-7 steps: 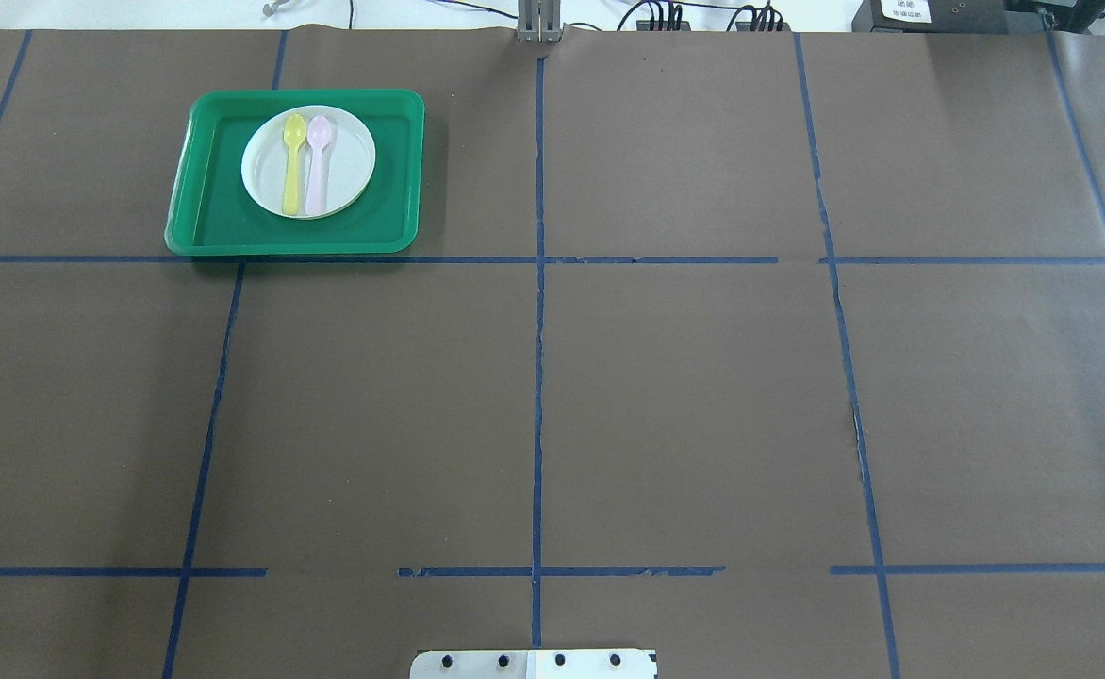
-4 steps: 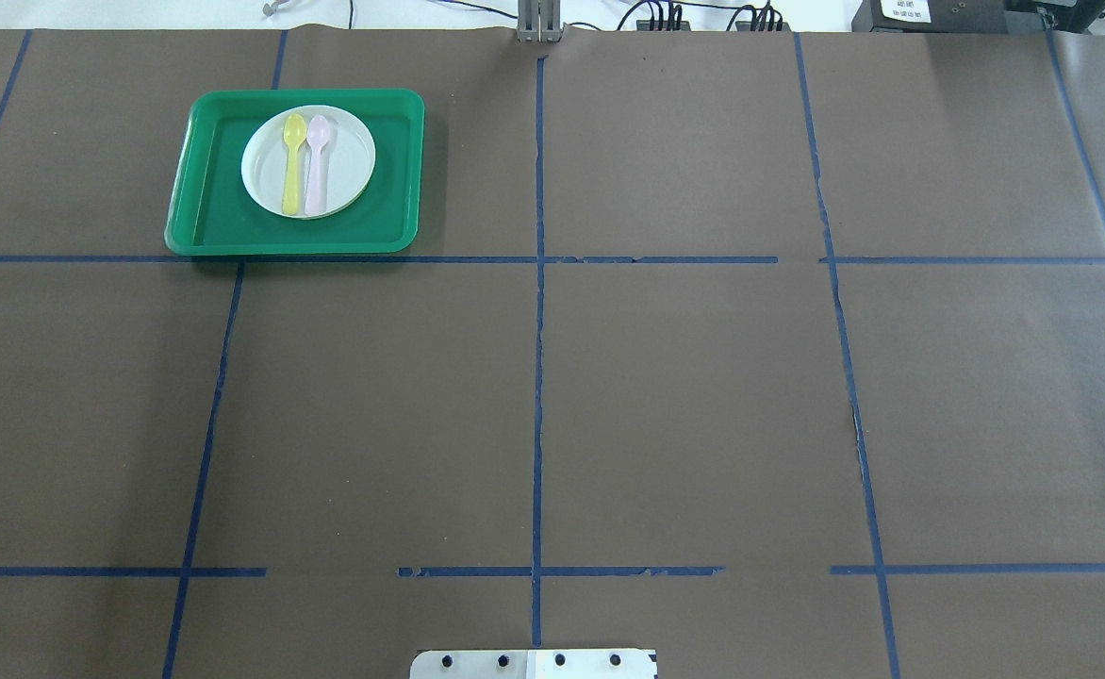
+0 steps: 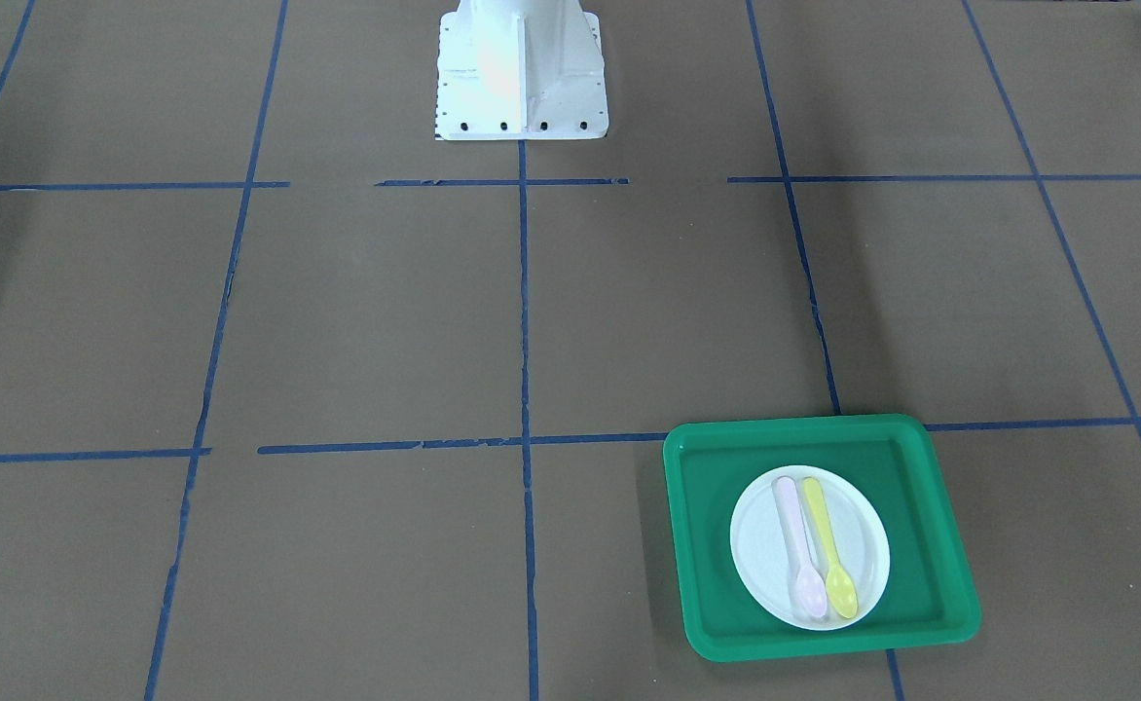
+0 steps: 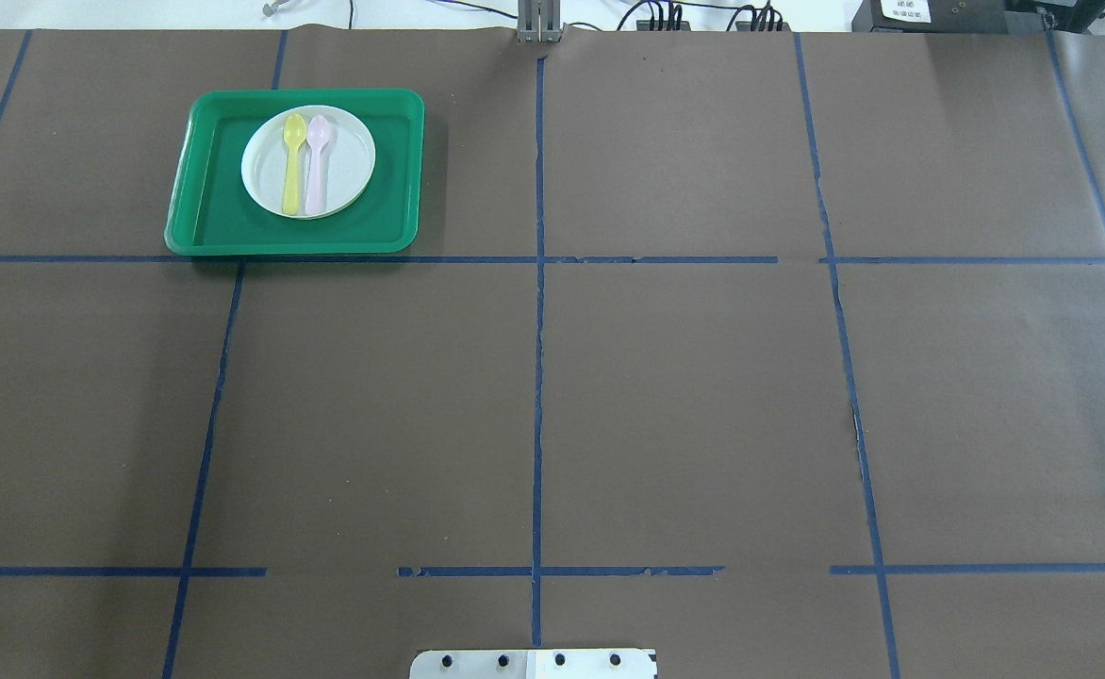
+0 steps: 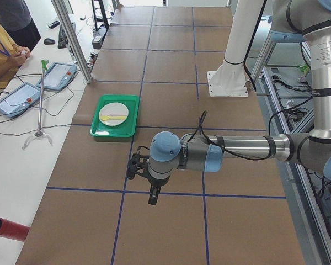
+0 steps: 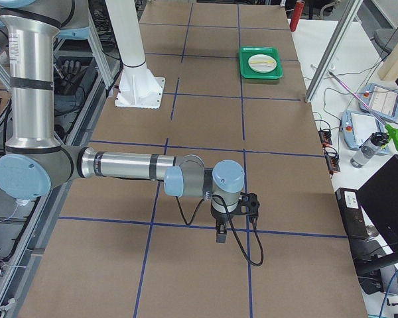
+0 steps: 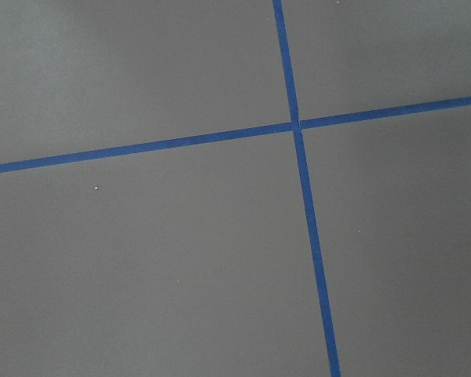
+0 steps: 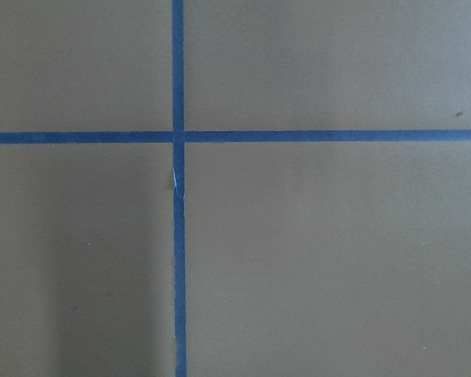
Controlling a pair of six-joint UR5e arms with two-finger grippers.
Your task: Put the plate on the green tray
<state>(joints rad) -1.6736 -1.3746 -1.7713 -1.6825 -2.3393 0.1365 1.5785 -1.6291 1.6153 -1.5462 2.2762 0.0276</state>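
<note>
You see the plate (image 4: 350, 158), bearing a yellow spoon (image 4: 293, 170) and a pink spoon (image 4: 317, 170), inside the tray (image 4: 204, 226), while the left gripper (image 5: 152, 197) and right gripper (image 6: 220, 233) hang well apart from it, their openness impossible to tell.

The tray (image 4: 392, 193) lies on the surface (image 4: 666, 405) toward its far left corner, close to the far edge. The plate (image 4: 353, 160) rests in the tray, about its middle. On the plate a spoon (image 4: 292, 179) lies on the left, with a second spoon (image 4: 316, 184) just beside it on the right. The left gripper (image 5: 152, 194) hangs over the left end, the right gripper (image 6: 220, 232) over the right end, both well apart from the tray.
</note>
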